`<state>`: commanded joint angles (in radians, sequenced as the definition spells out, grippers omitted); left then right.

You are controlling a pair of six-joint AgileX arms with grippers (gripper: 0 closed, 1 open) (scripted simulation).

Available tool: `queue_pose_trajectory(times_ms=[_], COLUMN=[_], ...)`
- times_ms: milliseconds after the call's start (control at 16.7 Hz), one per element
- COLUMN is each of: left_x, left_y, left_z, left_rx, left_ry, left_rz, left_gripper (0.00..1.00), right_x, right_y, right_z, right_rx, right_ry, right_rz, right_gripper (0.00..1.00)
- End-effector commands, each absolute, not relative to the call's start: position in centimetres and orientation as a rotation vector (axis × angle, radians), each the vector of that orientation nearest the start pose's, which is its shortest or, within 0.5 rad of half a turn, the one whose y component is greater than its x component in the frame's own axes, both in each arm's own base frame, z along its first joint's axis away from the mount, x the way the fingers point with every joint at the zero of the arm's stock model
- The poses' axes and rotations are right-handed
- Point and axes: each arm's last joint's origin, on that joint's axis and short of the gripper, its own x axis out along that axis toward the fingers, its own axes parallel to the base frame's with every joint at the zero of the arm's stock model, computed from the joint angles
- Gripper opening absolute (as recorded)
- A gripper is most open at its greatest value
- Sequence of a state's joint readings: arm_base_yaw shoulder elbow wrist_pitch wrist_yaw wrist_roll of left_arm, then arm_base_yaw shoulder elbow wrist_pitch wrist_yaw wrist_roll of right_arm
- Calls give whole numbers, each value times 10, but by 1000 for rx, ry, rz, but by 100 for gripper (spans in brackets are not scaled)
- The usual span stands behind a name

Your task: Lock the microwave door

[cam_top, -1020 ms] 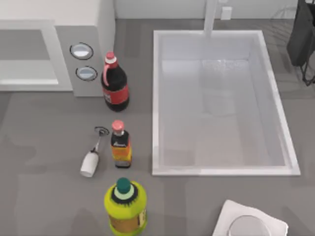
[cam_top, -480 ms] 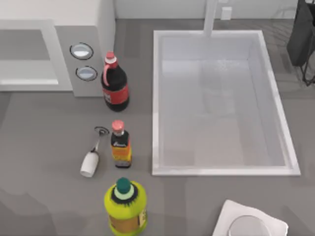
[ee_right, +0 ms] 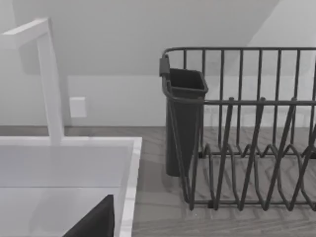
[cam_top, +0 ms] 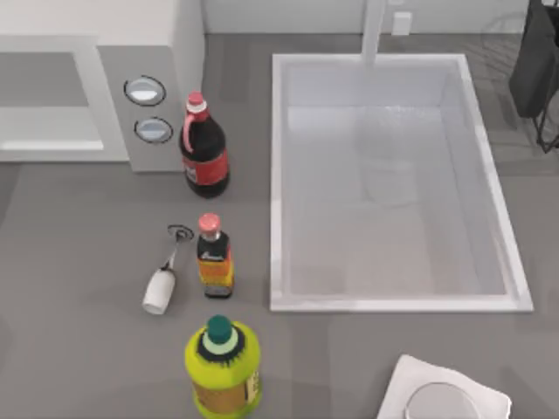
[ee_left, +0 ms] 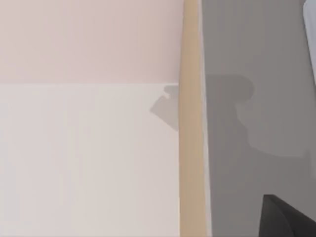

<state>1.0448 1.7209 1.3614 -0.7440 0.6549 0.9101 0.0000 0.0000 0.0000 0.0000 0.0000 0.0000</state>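
Observation:
The microwave stands at the table's back left, with its grey control panel and two round dials facing the front. Left of the panel a white frame surrounds the grey cavity. The microwave door is out of view. In the left wrist view a dark corner of my left gripper hangs over the grey tabletop, beside a tan table edge. A dark part of my right gripper shows over the sink rim.
A dark cola bottle, a small orange sauce bottle, a yellow-green jar and a white whisk-like tool stand in front of the microwave. The white sink lies at the right, with a dish rack and a plate.
Faint shadows on the tabletop at the lower left have slid away and faded. None of the objects on the table have moved.

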Motion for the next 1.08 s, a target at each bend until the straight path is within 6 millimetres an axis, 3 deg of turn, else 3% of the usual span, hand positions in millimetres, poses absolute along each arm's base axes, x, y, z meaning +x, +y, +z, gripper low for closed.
queue_pose_trajectory(times_ms=[120,540,1080], left_x=[195,197,196], left_y=[309,309,311], left_z=[244,239,148], left_rx=[9,9,12], left_ry=[786,788,783], left_rz=[-16,-22,-17], left_gripper=[0,0,0], right_x=[106,106,106], right_y=[-1,-1,-1], right_z=[160,160,160], right_rx=[0,0,0], right_ry=[0,0,0], right_rz=[0,0,0], right_gripper=[100,100,100])
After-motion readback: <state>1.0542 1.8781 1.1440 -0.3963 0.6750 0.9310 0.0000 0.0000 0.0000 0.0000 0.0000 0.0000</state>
